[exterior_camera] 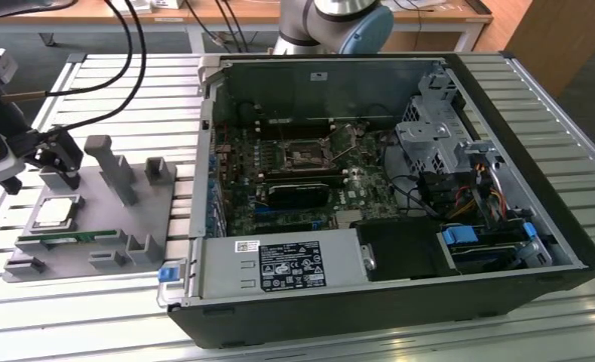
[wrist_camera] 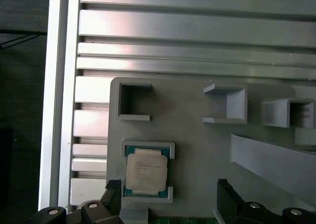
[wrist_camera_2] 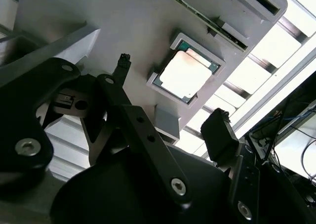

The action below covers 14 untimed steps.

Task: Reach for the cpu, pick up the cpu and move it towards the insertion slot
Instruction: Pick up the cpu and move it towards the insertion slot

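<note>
The cpu [exterior_camera: 56,213] is a flat square chip with a shiny silver top, lying in a shallow pocket of the grey holder plate [exterior_camera: 126,226] at the exterior view's left. My gripper [exterior_camera: 41,179] hangs open just above and behind it, holding nothing. In both wrist views the cpu [wrist_camera_2: 186,74] [wrist_camera: 145,170] lies flat in its pocket, and the black fingertips [wrist_camera_2: 123,62] [wrist_camera: 112,193] stand wide apart above the plate. The cpu sits off to one side of the gap, near one fingertip. The insertion slot [exterior_camera: 305,156] is a silvery square socket on the motherboard inside the open computer case.
The open computer case [exterior_camera: 538,151] is in the middle and to the exterior view's right, with its drive cage [exterior_camera: 433,139] and cables. A green memory stick [exterior_camera: 61,238] lies on the holder plate beside the cpu. Upright grey posts [exterior_camera: 111,166] rise from the plate near the gripper.
</note>
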Tool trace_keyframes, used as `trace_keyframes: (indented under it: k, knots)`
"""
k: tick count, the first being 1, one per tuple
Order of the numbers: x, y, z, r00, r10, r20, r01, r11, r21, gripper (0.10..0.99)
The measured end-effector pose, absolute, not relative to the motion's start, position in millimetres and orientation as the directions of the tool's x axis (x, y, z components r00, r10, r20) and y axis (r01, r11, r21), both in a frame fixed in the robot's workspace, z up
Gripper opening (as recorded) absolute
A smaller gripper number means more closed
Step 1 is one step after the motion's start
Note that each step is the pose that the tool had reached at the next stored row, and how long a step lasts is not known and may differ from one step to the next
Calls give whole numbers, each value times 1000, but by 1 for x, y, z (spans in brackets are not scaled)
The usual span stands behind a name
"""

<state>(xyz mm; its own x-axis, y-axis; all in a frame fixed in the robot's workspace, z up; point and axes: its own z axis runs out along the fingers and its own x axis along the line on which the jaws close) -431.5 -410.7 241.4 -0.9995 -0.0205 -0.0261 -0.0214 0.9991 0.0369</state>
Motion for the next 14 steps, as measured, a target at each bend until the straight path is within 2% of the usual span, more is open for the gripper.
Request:
trace_keyframes:
  k: [14]
  knots:
    - [-439, -411, 216, -1000, -17, -13, -17, 999, 35, 851]
